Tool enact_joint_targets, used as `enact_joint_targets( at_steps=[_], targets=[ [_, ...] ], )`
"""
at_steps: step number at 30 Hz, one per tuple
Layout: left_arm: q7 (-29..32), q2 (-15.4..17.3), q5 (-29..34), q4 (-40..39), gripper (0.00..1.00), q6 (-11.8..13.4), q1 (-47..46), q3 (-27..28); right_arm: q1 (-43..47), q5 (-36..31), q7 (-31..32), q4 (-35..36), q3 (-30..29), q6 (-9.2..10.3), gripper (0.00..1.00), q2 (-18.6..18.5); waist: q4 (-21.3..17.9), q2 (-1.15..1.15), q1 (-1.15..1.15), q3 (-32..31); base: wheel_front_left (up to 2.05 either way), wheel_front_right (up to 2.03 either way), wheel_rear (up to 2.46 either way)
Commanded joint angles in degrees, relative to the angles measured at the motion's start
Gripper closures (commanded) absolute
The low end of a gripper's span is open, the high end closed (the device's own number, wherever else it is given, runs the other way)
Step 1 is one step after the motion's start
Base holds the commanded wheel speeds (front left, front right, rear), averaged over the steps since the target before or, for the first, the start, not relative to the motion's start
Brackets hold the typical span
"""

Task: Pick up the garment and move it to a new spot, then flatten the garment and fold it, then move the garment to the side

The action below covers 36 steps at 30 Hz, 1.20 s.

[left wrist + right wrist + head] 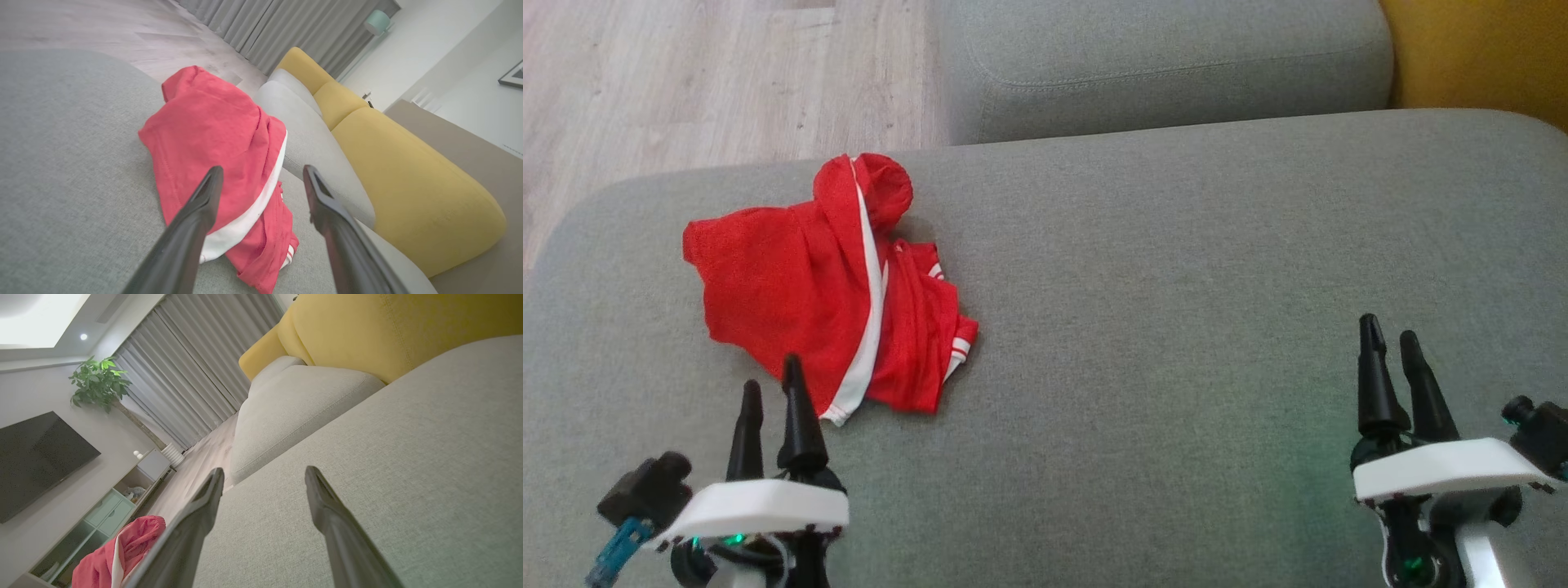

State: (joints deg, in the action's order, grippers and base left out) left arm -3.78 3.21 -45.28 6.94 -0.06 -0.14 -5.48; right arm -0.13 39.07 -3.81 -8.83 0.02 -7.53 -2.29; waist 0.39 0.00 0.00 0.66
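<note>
A crumpled red garment (825,282) with white stripes lies in a heap on the left part of the grey sofa seat (1176,327). My left gripper (770,388) stands open just in front of the garment's near edge, nothing between its fingers. In the left wrist view the garment (220,155) lies just beyond the two open fingertips (214,177). My right gripper (1392,335) is open and empty over the bare cushion at the lower right, far from the garment. The right wrist view catches the garment (118,555) at its lower left.
A second grey cushion (1168,65) sits behind the seat, with a yellow backrest (1478,49) at the top right. Wooden floor (711,73) lies beyond the seat's far left edge. A wide bare stretch of cushion spans the middle and right.
</note>
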Motion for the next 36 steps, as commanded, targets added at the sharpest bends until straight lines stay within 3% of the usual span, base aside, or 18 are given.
enact_joint_targets(
  at_steps=[1, 36],
  targets=[
    [-0.9, 1.4, 2.8, -2.2, 0.00, 0.7, -3.1, -0.2, -2.6, -2.8, -0.9, 2.7, 1.3, 0.02, 0.00, -0.4, -0.1, 0.00, 0.00, 0.0, 0.00, 0.00, 0.00],
    [-6.6, 9.6, 28.2, 2.3, 0.00, 15.0, -10.4, -20.4, -2.9, -32.4, -6.6, 5.2, 4.7, 0.03, 0.00, -0.5, 0.9, 0.00, 0.00, 0.9, 0.00, 0.00, 0.00]
  ],
)
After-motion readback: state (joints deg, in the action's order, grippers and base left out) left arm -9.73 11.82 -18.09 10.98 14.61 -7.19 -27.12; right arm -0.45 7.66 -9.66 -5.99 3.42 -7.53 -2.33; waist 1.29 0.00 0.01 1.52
